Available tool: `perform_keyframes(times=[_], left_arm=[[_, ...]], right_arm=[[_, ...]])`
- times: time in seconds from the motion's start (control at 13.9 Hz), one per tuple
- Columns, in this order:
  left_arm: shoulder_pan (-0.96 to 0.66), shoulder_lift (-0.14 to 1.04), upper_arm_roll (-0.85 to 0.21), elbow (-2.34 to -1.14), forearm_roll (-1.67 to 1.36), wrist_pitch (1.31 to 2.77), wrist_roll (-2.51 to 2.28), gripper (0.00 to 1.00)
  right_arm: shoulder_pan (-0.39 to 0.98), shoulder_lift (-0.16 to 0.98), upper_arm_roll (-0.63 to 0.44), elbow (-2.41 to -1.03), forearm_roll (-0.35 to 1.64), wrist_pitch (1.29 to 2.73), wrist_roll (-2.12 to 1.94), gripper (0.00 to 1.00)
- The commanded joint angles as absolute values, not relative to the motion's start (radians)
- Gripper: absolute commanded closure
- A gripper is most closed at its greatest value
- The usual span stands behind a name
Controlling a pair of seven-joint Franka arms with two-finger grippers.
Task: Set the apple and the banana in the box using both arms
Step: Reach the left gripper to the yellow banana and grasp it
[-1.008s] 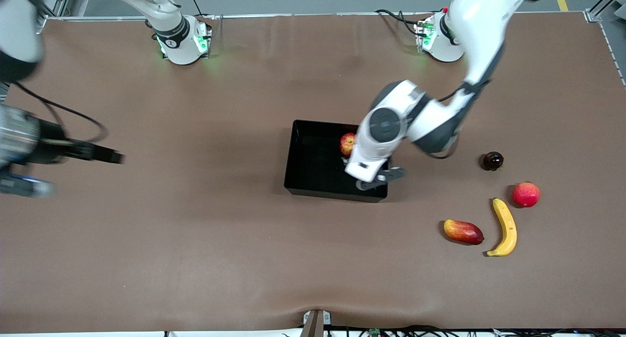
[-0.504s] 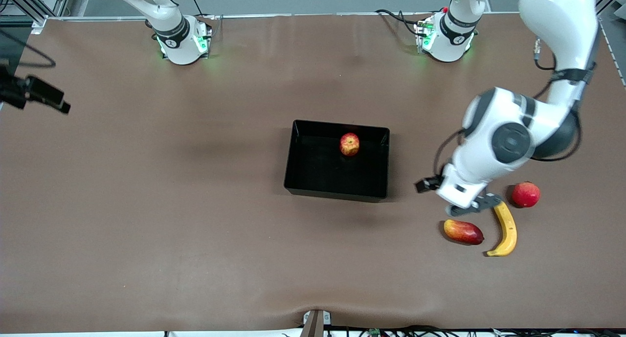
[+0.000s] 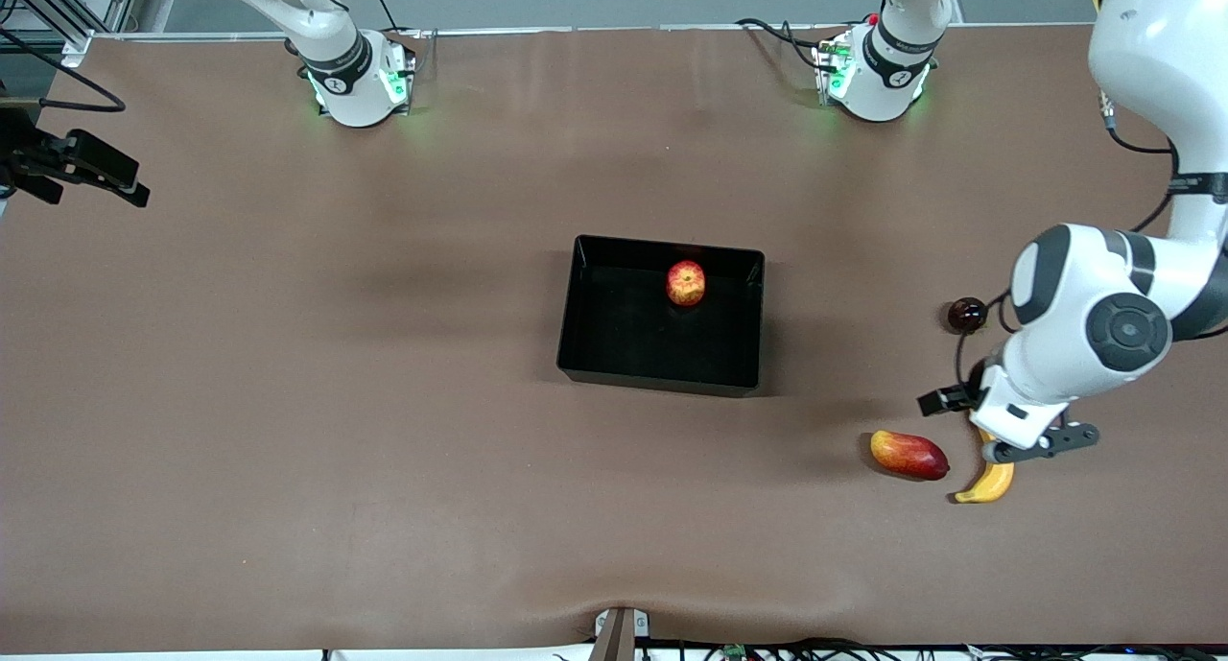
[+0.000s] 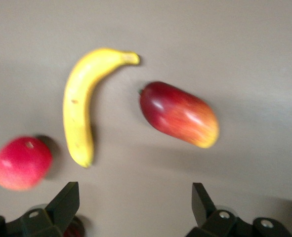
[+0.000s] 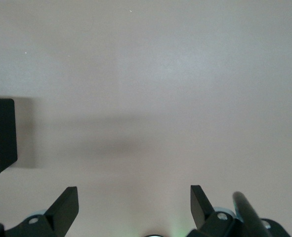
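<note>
The apple (image 3: 686,282) lies inside the black box (image 3: 614,340) at mid-table, by the wall toward the robots' bases. The banana (image 3: 988,483) lies toward the left arm's end of the table, half hidden under the left arm. My left gripper (image 3: 1036,444) hovers over it, open and empty. In the left wrist view the whole banana (image 4: 79,106) shows ahead of the open gripper (image 4: 136,205). My right gripper (image 3: 91,170) waits open and empty at the right arm's end of the table; the right wrist view (image 5: 135,205) shows a box corner (image 5: 0,136).
An elongated red-yellow fruit (image 3: 909,455) lies beside the banana, toward the box. A pinkish-red round fruit (image 4: 21,163) lies beside the banana's other flank, hidden by the arm in the front view. A small dark round object (image 3: 967,315) lies farther from the front camera.
The left arm has swung from over the box to over the banana, leaving the apple in the box. The right gripper has drawn back to the table's end.
</note>
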State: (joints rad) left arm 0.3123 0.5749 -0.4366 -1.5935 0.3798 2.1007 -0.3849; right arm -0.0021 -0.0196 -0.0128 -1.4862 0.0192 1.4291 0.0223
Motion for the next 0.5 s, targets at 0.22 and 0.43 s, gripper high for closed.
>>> perform_keyframes(times=[0.22, 0.43], left_arm=[[0.463, 0.744, -0.445, -1.53, 0.497, 2.291, -0.021, 0.03], [0.476, 0.825, -0.433, -1.488, 0.489, 2.327, 0.037, 0.12]], right_arm=[[-0.021, -0.037, -0.002, -1.496, 0.002, 1.427, -0.018, 0.0], [-0.025, -0.035, -0.003, -1.494, -0.003, 1.41, -0.014, 0.0]])
